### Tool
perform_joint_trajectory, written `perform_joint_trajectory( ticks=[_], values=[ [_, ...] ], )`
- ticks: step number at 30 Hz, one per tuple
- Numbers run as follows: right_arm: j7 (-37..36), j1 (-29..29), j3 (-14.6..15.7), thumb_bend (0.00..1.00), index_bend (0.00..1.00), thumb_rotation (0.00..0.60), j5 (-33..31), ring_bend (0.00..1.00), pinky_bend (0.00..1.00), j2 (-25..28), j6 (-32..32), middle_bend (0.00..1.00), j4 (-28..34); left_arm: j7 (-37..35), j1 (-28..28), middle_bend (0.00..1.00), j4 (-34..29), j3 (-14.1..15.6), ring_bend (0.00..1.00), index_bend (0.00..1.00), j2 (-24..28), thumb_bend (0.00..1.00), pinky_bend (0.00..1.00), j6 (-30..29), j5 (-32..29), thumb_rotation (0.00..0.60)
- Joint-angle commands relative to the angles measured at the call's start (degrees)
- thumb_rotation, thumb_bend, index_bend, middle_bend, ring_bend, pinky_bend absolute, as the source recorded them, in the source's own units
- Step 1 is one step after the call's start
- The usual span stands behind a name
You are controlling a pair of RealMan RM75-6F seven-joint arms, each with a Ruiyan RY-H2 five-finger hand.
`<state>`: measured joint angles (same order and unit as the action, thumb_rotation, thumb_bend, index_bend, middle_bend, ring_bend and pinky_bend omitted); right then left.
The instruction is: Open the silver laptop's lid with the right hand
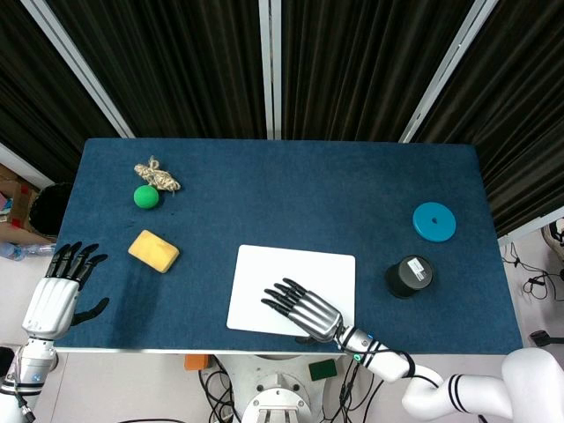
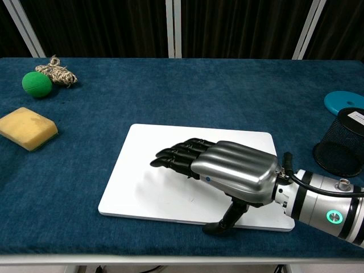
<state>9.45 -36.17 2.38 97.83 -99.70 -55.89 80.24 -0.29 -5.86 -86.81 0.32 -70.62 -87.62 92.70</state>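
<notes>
Silver laptop (image 1: pixel 304 278) lay closed and flat at lower centre of the frame, near the front edge of the blue table (image 1: pixel 282 185). Right hand (image 1: pixel 304 308) stretched palm-down over the lid, fingers (image 2: pixel 179 154) extended and close together, thumb hooked down at the front edge; nothing grasped, lid not raised. Left hand (image 1: pixel 60 286) at lower left, by the table's corner, fingers spread, holding nothing. Yellow sponge (image 1: pixel 153 250) at left; green ball (image 1: pixel 146 196) and rope knot (image 1: pixel 157 174) just beside each other at upper left. Black mesh cup (image 1: pixel 409 276) right of the laptop, blue disc (image 1: pixel 434 221) beyond it.
</notes>
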Motion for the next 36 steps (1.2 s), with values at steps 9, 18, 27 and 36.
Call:
perform_joint_trajectory(
  ticks=[9,18,27,36],
  values=[
    [3.74,0.38,-1.27,0.15,0.00,0.600,-2.39,0.00,0.00,0.84,-1.12,0.00,1.09,0.01,0.58,0.10,0.13,0.62,0.01,0.19,-0.12,0.17,0.04,-0.72,0.61,0.600],
    [10.36,0.07,-2.86,0.18,0.00,0.600,-3.89,0.00,0.00,1.89,-1.52,0.00,2.55,-1.23,0.93,0.10,1.46,1.13,0.01,0.19,-2.08,0.17,0.04,-0.44,0.51,0.600],
    [20.30,-1.05,-5.92,0.19,0.00,0.600,-6.50,0.00,0.00,3.02,-1.01,0.00,6.50,-4.45,-0.52,0.10,4.24,3.41,0.01,0.19,-6.43,0.17,0.04,5.04,0.74,0.600],
    [27.59,-1.54,-7.76,0.20,0.00,0.600,-8.93,0.00,0.00,2.86,-1.83,0.00,8.36,-8.26,-5.08,0.10,5.83,7.11,0.01,0.19,-11.21,0.17,0.04,11.01,7.18,0.600]
  ],
)
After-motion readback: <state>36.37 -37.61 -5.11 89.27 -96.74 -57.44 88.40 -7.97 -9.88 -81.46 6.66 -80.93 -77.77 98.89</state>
